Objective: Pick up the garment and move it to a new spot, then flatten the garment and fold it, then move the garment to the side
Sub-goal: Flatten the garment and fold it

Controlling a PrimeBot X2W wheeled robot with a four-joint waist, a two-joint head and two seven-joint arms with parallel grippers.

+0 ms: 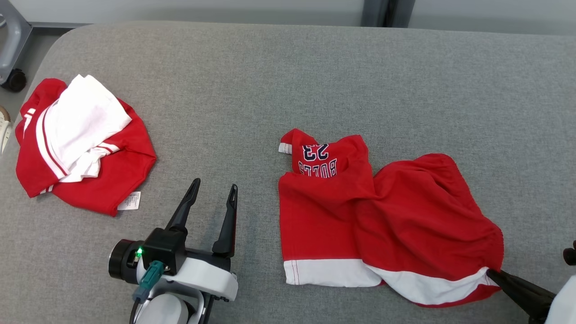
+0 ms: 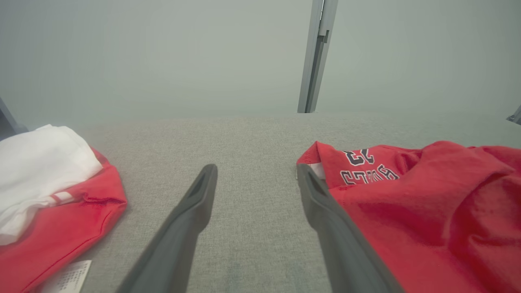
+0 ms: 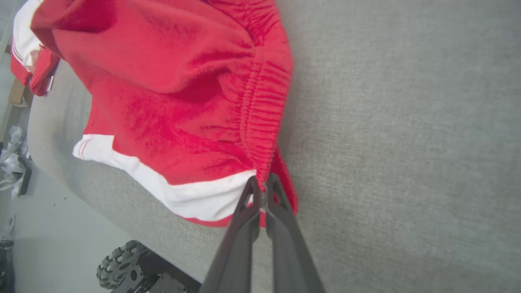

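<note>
Right gripper (image 3: 262, 184) pinched tight on a corner of the shorts (image 1: 405, 216); left gripper (image 1: 214, 183) spread fully wide, empty, beside them.

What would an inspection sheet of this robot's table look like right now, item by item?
Surface: grey fabric-covered table, bare between the garments.
Job's things: red shorts, white-hemmed, rumpled, lying right of centre.
Clutter: red-and-white garment pile at the left, with a white label sticking out.
Grippers: left gripper, jaws open, over bare table; right gripper, jaws shut on a corner of the shorts.
Cables: teal plug with a dark cable at the left wrist.
Surroundings: pale wall, grey post, caster wheel at the far left.
</note>
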